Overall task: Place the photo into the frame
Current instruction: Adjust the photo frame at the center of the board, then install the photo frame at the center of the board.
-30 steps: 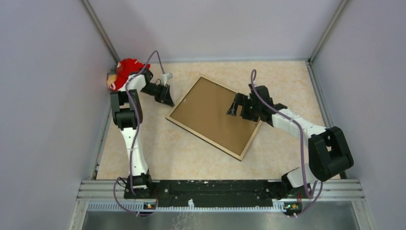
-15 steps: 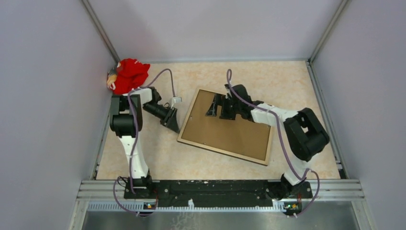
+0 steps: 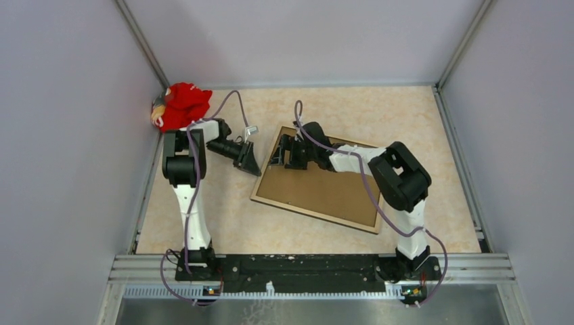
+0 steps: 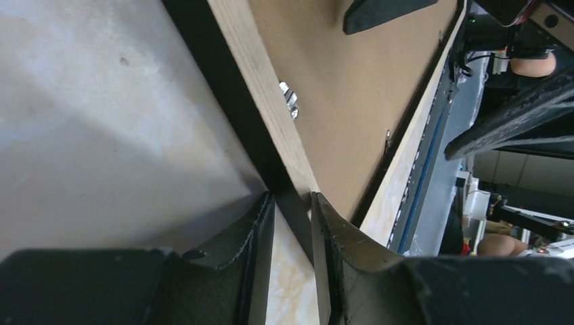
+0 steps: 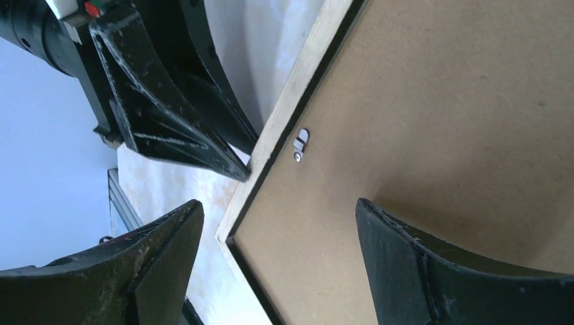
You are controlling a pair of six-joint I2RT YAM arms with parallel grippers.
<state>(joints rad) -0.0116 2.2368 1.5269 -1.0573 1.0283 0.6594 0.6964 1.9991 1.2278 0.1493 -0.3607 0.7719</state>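
L arm rises from its base at lower left, elbow bent at mid-left, forearm reaching right. L gripper points down-right, jaws narrow, tips pinching the rim of the frame. R arm stands at lower right, elbow mid-right, forearm stretched left twd centre. R gripper is low, jaws wide apart.

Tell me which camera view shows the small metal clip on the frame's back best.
The right wrist view: the metal clip sits sharp near the middle, at the frame's wooden edge. The left wrist view shows it small and slanted. The top view cannot resolve it.
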